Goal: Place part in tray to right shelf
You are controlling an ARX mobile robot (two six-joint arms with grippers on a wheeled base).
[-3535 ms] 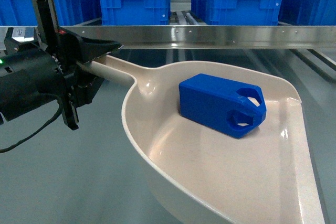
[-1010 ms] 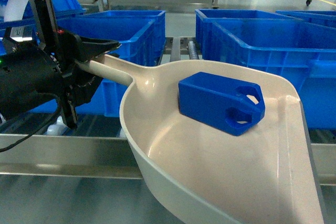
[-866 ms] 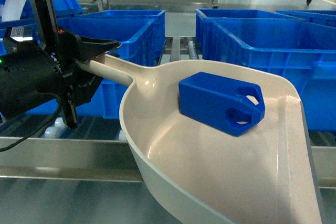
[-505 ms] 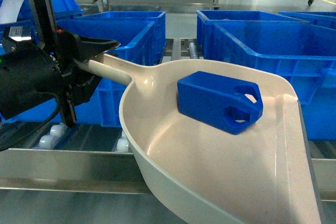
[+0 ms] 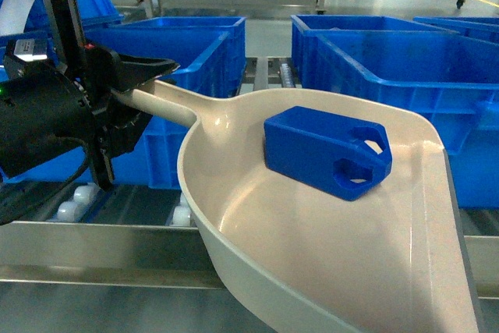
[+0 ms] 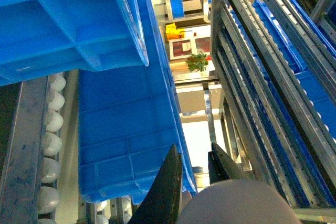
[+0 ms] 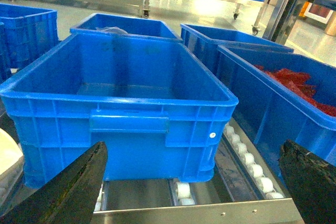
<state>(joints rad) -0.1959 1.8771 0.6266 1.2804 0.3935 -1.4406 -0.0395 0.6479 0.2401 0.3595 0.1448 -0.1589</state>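
The tray (image 5: 312,271) runs off the head view's bottom edge, its lip unseen. Its handle end vanishes between the left gripper's (image 5: 144,83) fingers. The right gripper's (image 7: 194,182) fingertips are in view in its wrist camera.

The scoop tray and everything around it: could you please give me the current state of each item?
Tray: held by its handle, over the shelf's front rail.
Part: lying in the tray, lug end toward the lip.
Left gripper: shut on the tray's handle.
Right gripper: open, holding nothing.
Near right crate: on the rollers, looks empty.
Far right crate: holds red pieces.
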